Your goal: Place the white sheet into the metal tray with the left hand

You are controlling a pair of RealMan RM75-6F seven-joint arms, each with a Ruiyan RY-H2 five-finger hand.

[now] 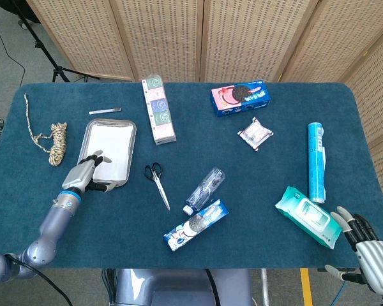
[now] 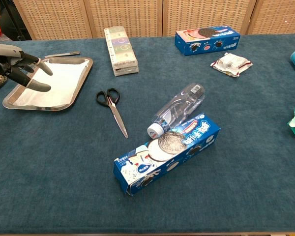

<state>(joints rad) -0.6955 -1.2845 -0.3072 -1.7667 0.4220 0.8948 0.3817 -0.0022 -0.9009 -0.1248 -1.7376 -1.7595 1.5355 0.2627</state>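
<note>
Head view: left hand (image 1: 85,173) at near-left corner of metal tray (image 1: 131,131), fingers loosely spread, holding nothing. White sheet (image 1: 112,145) lies flat inside tray. Risk: a fingertip over the rim could snag the sheet's edge or nudge the tray. Right hand (image 1: 370,252) far right off the table edge, open, empty.
</note>
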